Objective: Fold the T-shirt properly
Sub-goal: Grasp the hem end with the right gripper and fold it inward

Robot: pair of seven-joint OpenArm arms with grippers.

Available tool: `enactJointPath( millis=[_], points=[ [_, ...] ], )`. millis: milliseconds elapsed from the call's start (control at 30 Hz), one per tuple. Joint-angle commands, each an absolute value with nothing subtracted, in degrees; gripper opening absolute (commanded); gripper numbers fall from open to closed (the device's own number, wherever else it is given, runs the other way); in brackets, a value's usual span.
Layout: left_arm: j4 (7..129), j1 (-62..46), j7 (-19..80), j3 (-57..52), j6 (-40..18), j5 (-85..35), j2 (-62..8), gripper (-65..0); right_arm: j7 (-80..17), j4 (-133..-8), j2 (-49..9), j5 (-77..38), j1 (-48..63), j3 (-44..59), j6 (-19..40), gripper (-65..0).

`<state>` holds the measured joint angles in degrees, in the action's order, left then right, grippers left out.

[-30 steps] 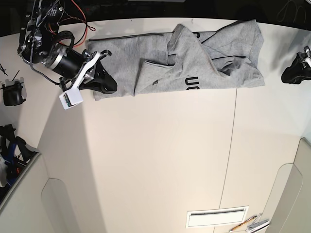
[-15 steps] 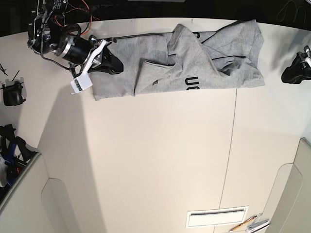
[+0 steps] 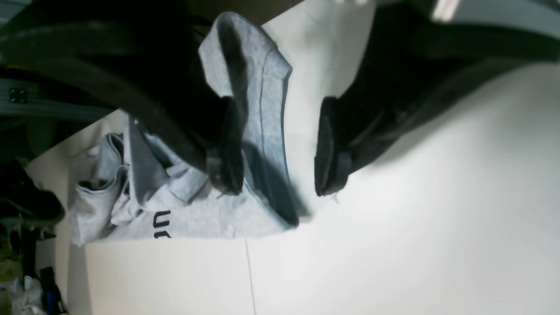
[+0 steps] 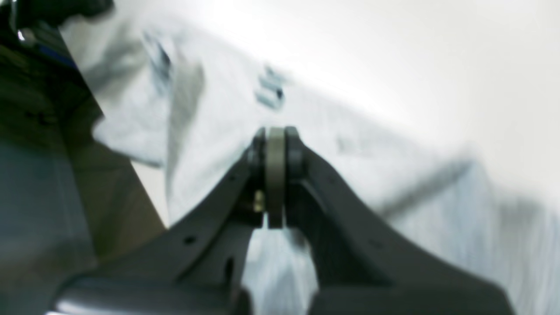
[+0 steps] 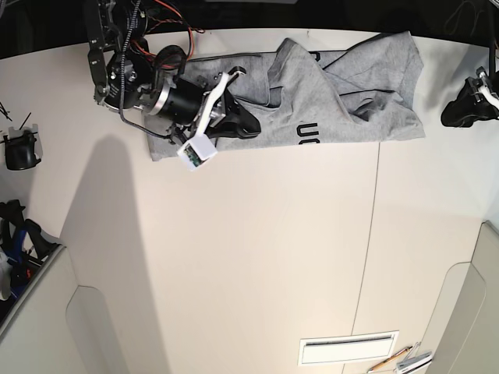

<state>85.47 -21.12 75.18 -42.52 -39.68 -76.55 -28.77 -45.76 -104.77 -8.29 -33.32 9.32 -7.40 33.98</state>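
Base view, from above: a heather-grey T-shirt (image 5: 343,105) lying crumpled along the far edge of a white desk (image 5: 257,257), with black lettering showing near its middle. Right arm's fingers (image 5: 248,125), at the left of this view, over the shirt's left part, well above the cloth; open or closed, cannot tell from here. Left arm's fingers (image 5: 465,113), at the far right edge, off the shirt and apart from it, only partly in frame. Left wrist view: two dark fingers (image 3: 225,144) spread wide apart with nothing between them but bare white desk (image 3: 437,197) and the hem edge of the T-shirt (image 3: 262,100); one fingertip in front of the grey fabric, the other over the desk. Shirt bunched into folds further back, black letters visible on it. Right wrist view, blurred: the two dark fingers (image 4: 292,151) pressed together at their tips on a thin pale strip, possibly a fold of cloth, though too blurred to be sure; grey T-shirt (image 4: 393,192) spread beneath and behind them, white desk (image 4: 372,52) beyond.
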Motion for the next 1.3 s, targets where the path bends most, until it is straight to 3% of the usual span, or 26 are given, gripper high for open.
enactJointPath(
  millis=[0,67,200,400,700,867,1267],
  points=[
    [86.17,-21.37,74.56,-43.09,-40.00,-77.97,-29.95,-34.4,-44.56,-105.21,-7.90,-33.39,8.29,-7.81,34.28,-65.0],
    [86.19,-22.00,74.50,-43.09,-40.00,-77.97,-30.00,-33.2,-44.07,-103.79,-6.79,-32.95,6.70,-8.12,34.26,-65.0],
    [86.17,-23.29,74.13,-43.09,-40.00,-77.95,-30.00,-24.0,-43.27,-99.59,-5.10,-32.97,3.11,-8.12,34.28,-65.0],
    [86.19,-25.82,73.71,-43.09,-40.00,-77.95,-30.00,-24.0,-44.16,-99.92,-4.73,-35.00,-0.67,-6.72,34.09,-65.0],
    [86.17,-27.49,73.45,-43.09,-40.00,-77.97,-30.00,-24.0,-56.07,-104.14,-7.75,-44.71,2.87,7.05,33.87,-65.0],
    [86.17,-27.46,71.99,-43.09,-40.00,-77.97,-30.00,-24.0,-55.72,-104.03,-10.98,-47.29,9.06,9.08,34.57,-65.0],
    [86.17,-27.49,71.96,-43.09,-40.00,-77.95,-29.98,-24.0,-50.22,-100.71,-11.07,-43.90,13.04,4.56,34.52,-65.0]
  ],
)
